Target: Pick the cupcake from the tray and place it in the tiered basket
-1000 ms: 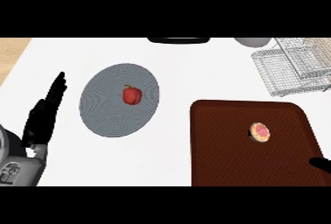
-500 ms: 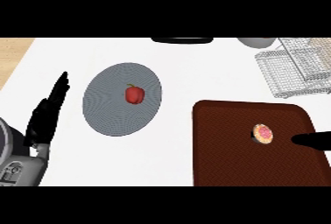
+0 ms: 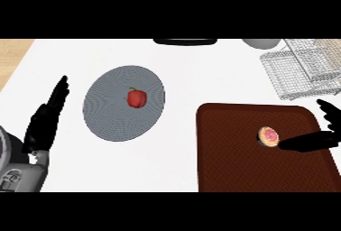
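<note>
Brown tray (image 3: 240, 167) with cupcake (image 3: 268, 136)

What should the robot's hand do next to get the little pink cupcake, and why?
Probably curl the black right hand around the small pink-frosted cupcake. Its lower finger already reaches the cupcake's side on the dark brown tray, with another finger spread above, so nothing grips it yet. Lifting toward the white wire tiered basket would come only after that.

Probably kitchen — plate (image 3: 123, 103), wire basket (image 3: 300, 67).
</note>
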You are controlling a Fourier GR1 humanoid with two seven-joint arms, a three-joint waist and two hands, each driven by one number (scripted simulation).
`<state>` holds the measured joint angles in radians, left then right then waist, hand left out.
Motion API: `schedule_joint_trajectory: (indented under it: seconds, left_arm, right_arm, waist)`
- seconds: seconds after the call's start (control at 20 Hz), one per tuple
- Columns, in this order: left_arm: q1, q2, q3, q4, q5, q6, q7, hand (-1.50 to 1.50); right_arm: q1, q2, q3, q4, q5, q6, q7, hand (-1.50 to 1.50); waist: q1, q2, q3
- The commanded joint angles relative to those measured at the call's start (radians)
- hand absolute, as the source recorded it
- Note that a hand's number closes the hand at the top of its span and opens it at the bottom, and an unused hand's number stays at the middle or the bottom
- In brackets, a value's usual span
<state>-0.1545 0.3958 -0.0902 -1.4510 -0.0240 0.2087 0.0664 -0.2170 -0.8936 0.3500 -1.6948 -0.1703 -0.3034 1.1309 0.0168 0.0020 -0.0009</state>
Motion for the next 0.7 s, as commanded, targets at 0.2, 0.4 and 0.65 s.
schedule_joint_trajectory:
  seconds: [0.2,0.4,0.65]
  left_arm:
    - [-0.029,-0.03,0.043,0.072,-0.023,-0.007,-0.052,0.0]
    - [0.004,-0.021,0.029,-0.004,-0.017,-0.036,0.018,0.0]
    - [-0.017,-0.024,0.055,0.025,-0.024,-0.044,0.01,0.0]
  right_arm:
    - [-0.007,0.063,0.025,-0.002,0.069,0.043,0.14,-1.5]
    - [-0.083,0.095,0.082,0.064,0.147,0.061,0.185,-1.5]
    - [-0.022,0.1,0.102,-0.058,0.235,0.037,0.25,-1.5]
  waist:
    - [-0.019,-0.002,0.0]
    - [-0.005,-0.001,0.0]
    - [-0.02,-0.003,0.0]
